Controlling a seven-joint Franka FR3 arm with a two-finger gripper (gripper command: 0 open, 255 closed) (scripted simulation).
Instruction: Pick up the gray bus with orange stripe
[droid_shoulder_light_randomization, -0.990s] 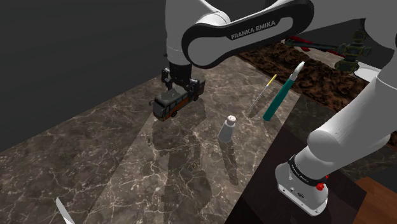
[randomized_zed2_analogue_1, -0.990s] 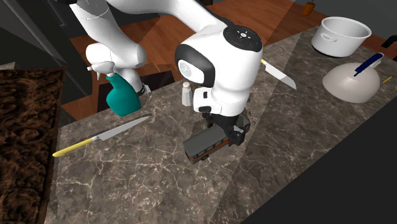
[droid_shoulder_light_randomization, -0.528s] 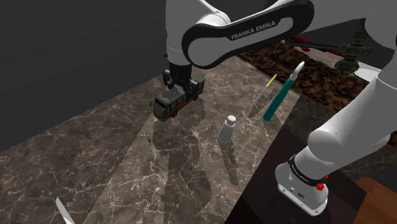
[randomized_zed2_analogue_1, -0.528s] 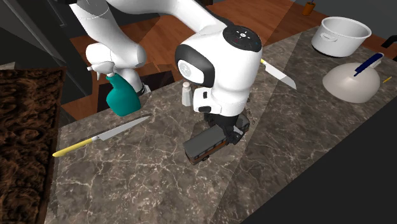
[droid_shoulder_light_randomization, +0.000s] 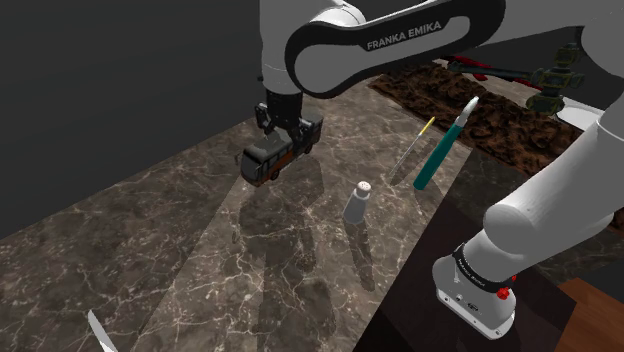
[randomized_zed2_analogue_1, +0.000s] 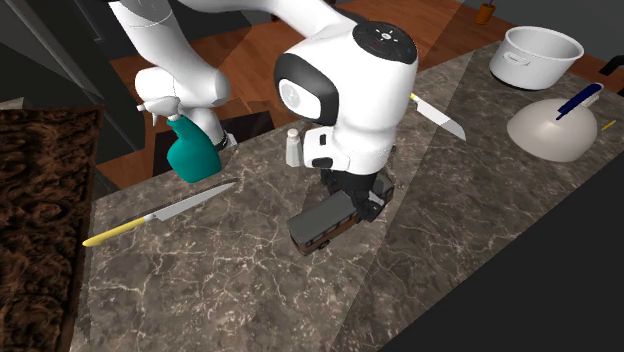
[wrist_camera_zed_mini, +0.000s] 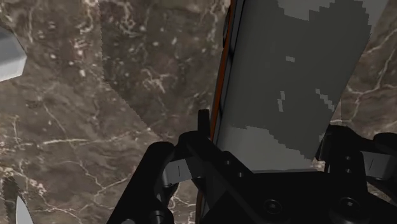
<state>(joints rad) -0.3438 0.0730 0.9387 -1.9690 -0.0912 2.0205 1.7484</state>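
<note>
The gray bus with an orange stripe along its side hangs just over the dark marble counter, near its far edge. My black gripper is shut on the bus's rear end from above. In the second exterior view the bus sticks out from under the gripper, its free end dipping a little toward the counter. Along the gripper I see the bus's gray roof clasped between both fingers, with the orange stripe showing on one side.
A small shaker stands toward the stand from the bus. A teal spray bottle and a yellow-handled knife lie past it. A second knife, a white bowl and a white pot sit at the second exterior view's right.
The fingers have shut on the bus. The hand has then risen slightly, taking the bus up off the counter with it.
</note>
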